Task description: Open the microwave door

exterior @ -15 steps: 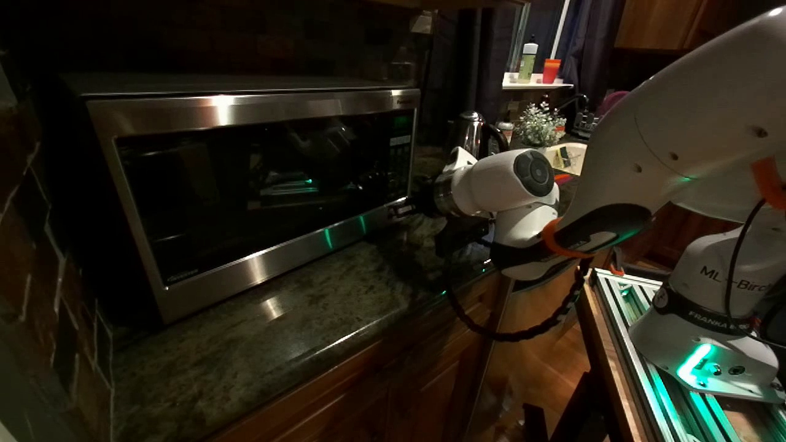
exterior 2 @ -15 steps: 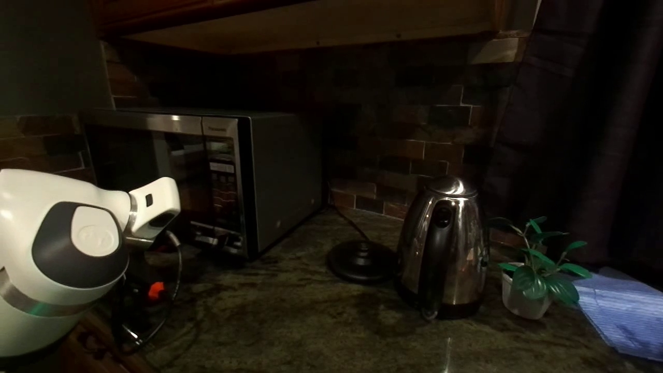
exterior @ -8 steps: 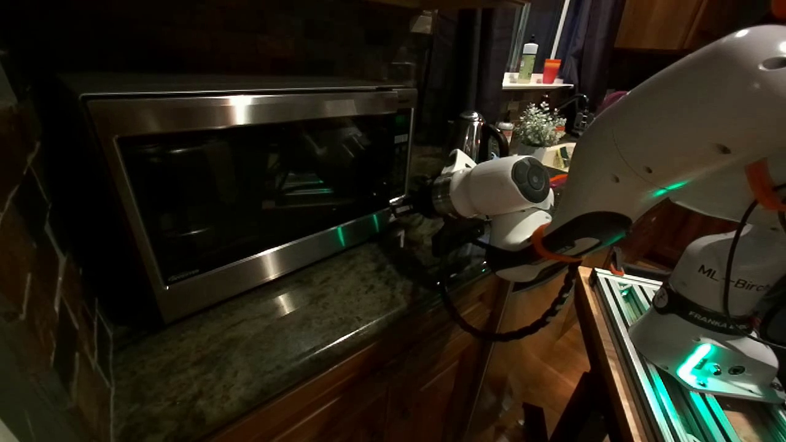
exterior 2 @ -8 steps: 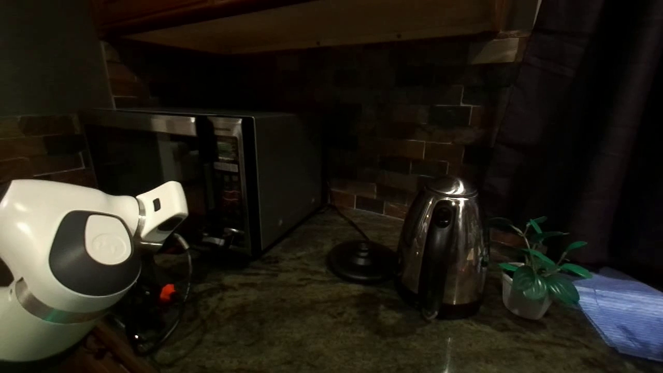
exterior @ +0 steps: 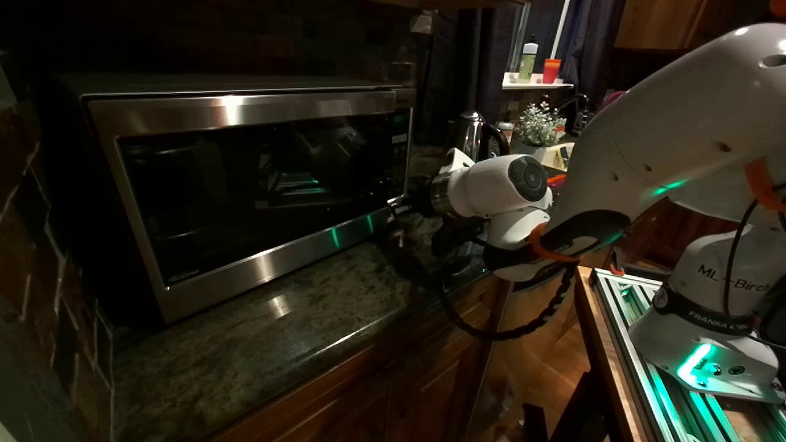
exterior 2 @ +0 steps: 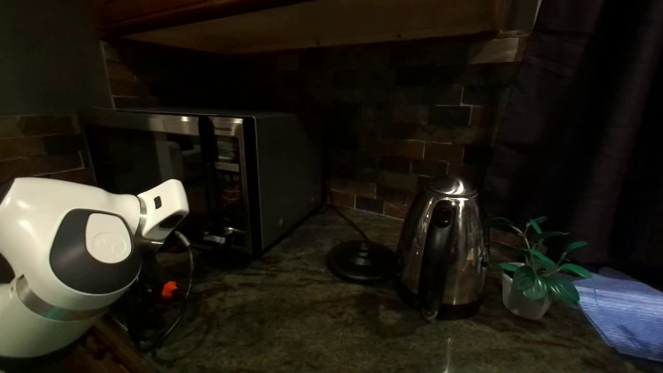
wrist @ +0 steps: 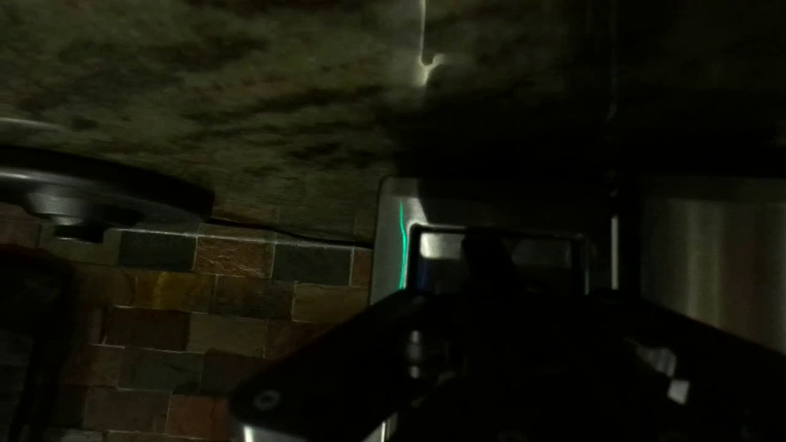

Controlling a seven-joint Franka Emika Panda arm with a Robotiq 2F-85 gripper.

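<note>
Microwave door (exterior: 258, 196) is standing slightly ajar at the front of the microwave (exterior 2: 285, 171) on the counter (exterior: 245, 362), a dark gap showing beside the control panel (exterior 2: 227, 168). I'm holding the gripper (exterior: 396, 209) pinched together near the panel's bottom; I can't tell whether it's touching there. Farther out, the steel kettle (exterior 2: 466, 254) is standing just beside its black base (exterior 2: 360, 264).

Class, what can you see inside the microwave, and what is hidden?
The microwave door is slightly ajar, but the gap beside the control panel shows only darkness. The door's dark, reflective glass hides any contents.
</note>
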